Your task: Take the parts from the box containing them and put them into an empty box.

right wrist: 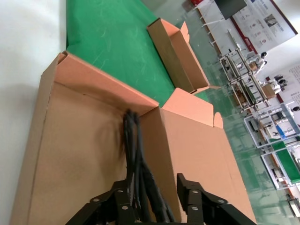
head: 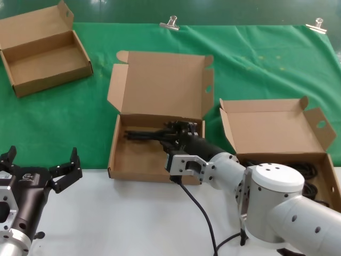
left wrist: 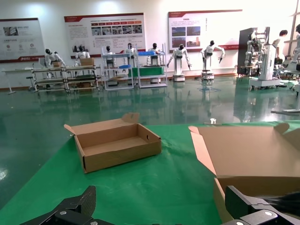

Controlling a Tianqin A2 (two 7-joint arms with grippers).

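- Power cord hangs pinched in your right claw inside the middle box: placing step.
- Spread that claw next.
- Left claw idles spread at the surface's near-left edge.

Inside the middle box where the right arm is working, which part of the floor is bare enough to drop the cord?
In the middle box, the floor toward the front wall and left wall is bare. The back is crowded: the power cord lies along the lid fold, under the right gripper. The left gripper waits outside.
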